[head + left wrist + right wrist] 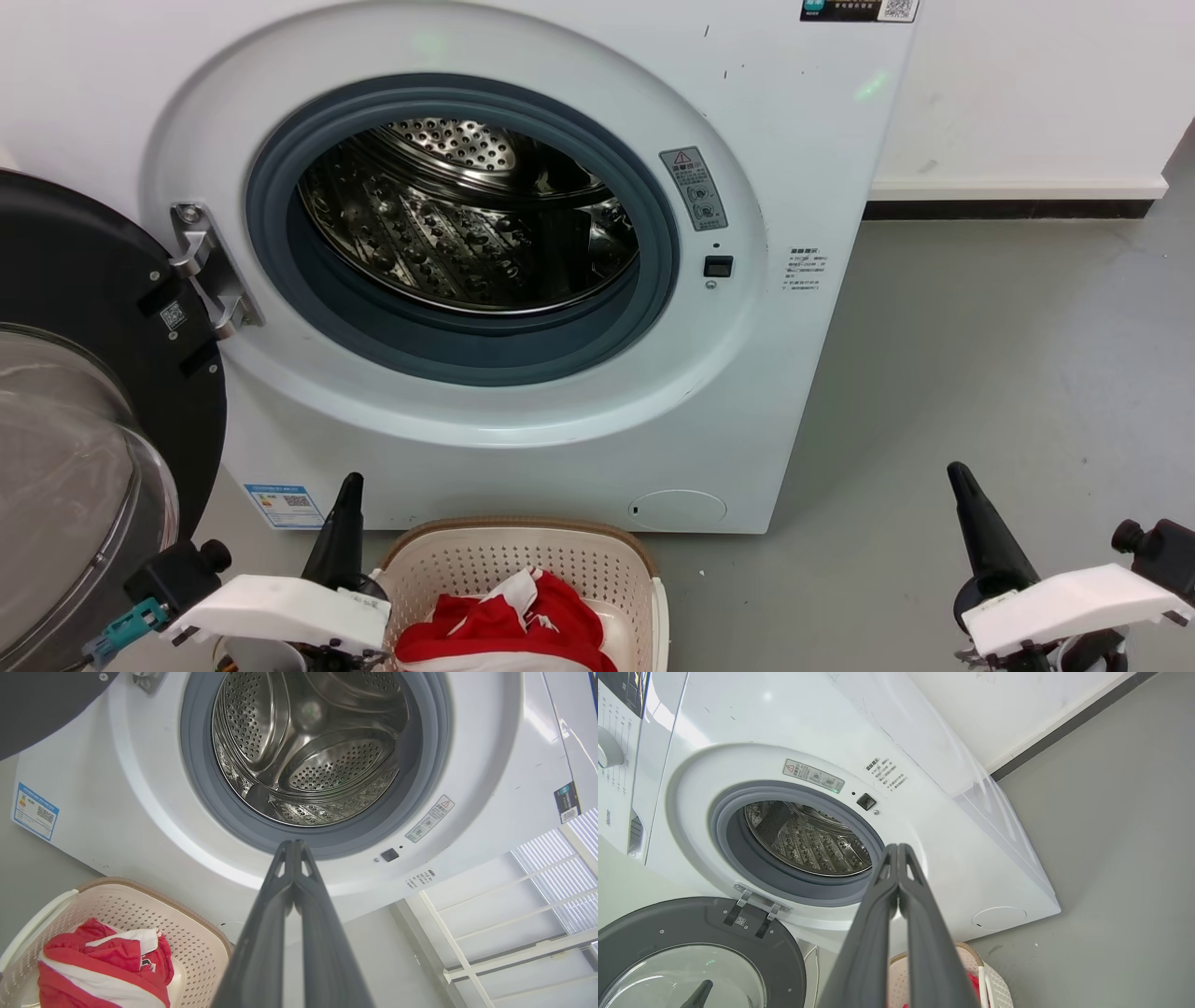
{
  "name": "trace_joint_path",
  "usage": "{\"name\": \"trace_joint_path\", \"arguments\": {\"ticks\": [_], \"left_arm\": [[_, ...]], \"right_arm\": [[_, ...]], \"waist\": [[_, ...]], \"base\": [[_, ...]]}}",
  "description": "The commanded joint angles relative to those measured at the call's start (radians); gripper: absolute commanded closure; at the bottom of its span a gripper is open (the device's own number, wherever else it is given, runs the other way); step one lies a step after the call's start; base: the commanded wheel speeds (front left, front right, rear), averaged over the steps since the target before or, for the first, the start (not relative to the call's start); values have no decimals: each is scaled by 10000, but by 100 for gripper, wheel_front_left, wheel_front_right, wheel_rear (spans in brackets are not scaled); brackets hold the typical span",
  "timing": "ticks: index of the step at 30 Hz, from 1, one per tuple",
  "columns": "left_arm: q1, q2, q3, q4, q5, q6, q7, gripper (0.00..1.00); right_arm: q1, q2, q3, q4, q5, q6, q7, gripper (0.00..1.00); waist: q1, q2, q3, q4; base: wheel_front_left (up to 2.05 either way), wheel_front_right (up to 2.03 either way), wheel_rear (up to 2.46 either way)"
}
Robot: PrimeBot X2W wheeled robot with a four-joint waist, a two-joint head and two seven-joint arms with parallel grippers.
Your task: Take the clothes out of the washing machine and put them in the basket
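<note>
Head view: clothes point(523, 625) in basket point(485, 560); wrist views reveal left hand point(295, 845), right hand point(896, 848) fingers together.

We find the washing machine point(803, 159) with its porthole point(467, 350) wide open, so an arm can pass straight into the drum point(439, 233). The door point(75, 271) stands swung out on our left, blocking that side. The basket point(467, 565) sits just before the machine, clothes point(523, 621) heaped inside. Bare floor point(980, 373) gives room on our right.
</note>
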Motion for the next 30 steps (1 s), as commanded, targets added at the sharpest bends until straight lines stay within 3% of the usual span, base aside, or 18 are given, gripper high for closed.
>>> {"name": "trace_joint_path", "arguments": {"ticks": [1, 30], "left_arm": [[-247, -5, 74, -41, -318, -94, 32, 100], [-644, -164, 590, 569, -3512, -459, 548, 100]], "right_arm": [[-295, -73, -42, -25, 379, -1, 39, 100], [-784, -83, -317, 636, 3934, -2, 235, 100]], "waist": [[-1, 0, 5, -2], [-1, 0, 114, -44]], "base": [[0, 0, 0], [0, 0, 0]]}}
